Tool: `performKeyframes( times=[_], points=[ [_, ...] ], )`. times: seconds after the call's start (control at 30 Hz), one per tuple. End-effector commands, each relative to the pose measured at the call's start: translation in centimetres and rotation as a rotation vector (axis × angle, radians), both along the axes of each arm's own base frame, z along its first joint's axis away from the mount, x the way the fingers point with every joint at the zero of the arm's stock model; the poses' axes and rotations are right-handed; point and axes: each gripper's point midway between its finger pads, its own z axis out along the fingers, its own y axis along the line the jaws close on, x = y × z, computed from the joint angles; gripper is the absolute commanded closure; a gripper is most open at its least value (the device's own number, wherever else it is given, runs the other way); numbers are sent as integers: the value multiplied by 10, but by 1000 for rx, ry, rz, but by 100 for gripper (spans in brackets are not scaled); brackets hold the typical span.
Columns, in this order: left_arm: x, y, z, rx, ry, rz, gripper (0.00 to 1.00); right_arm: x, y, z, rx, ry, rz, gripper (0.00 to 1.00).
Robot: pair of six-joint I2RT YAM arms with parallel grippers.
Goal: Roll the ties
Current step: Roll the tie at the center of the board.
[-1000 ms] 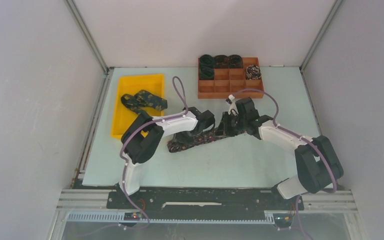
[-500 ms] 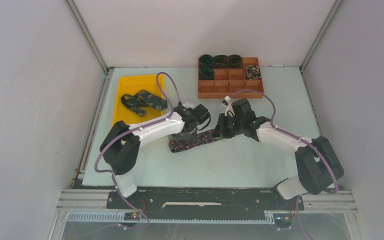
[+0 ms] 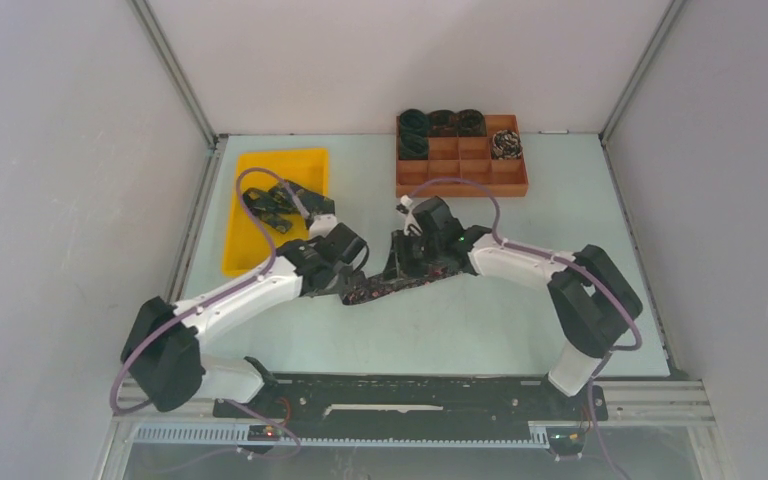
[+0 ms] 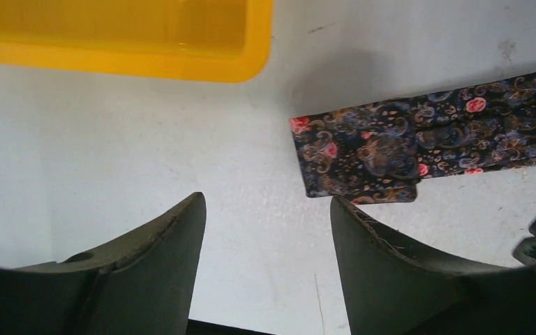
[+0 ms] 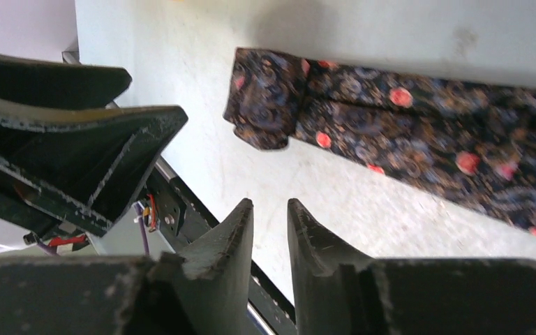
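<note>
Progress looks partial. Five rolled ties (image 3: 442,122) sit as coils in the far compartments of the orange divided tray (image 3: 460,172), four at its back left corner and one toward the right; the nearer compartments hold nothing. One floral tie (image 4: 391,146) lies flat and unrolled on the table (image 3: 460,320) between the two arms. The left hand (image 4: 266,202) has its fingers wide apart with nothing between them, over bare table just beside the tie's squared end. The right hand (image 5: 271,204) shows only a narrow gap between its fingers, also empty, close to the tie but not touching it. More dark fabric (image 3: 280,200) lies loose in the yellow tray (image 3: 245,245), probably one or two ties, though the count is hard to make out. The flat tie needs rolling and stowing, then whatever waits in the yellow tray.
</note>
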Motion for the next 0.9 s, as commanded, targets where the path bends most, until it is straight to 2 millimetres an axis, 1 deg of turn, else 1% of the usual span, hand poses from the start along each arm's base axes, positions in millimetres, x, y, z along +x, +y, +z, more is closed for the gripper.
performKeyframes(
  times=[0.0, 0.13, 0.23, 0.3, 0.4, 0.6, 0.73, 0.87],
  points=[
    [-2, 13, 4, -68, -51, 22, 29, 14, 32, 12, 16, -32, 8, 70],
    [-9, 30, 7, -101, -89, 43, 29, 17, 52, 5, 2, -10, 23, 69],
    [-12, 39, 9, -123, -118, 55, 28, 20, 63, -3, -4, 10, 29, 71],
    [-14, 44, 10, -138, -132, 64, 28, 21, 67, -12, -20, 23, 31, 72],
    [-16, 47, 10, -154, -147, 64, 28, 21, 65, -24, -48, 47, 22, 76],
    [-16, 44, 8, -191, -161, 56, 29, 17, 58, -40, -94, 74, 25, 81],
    [-14, 36, 6, -228, -164, 39, 29, 17, 59, -44, -95, 78, 26, 82],
    [-12, 26, 1, -291, -160, 22, 29, 15, 65, -45, -72, 84, 34, 83]
  ],
)
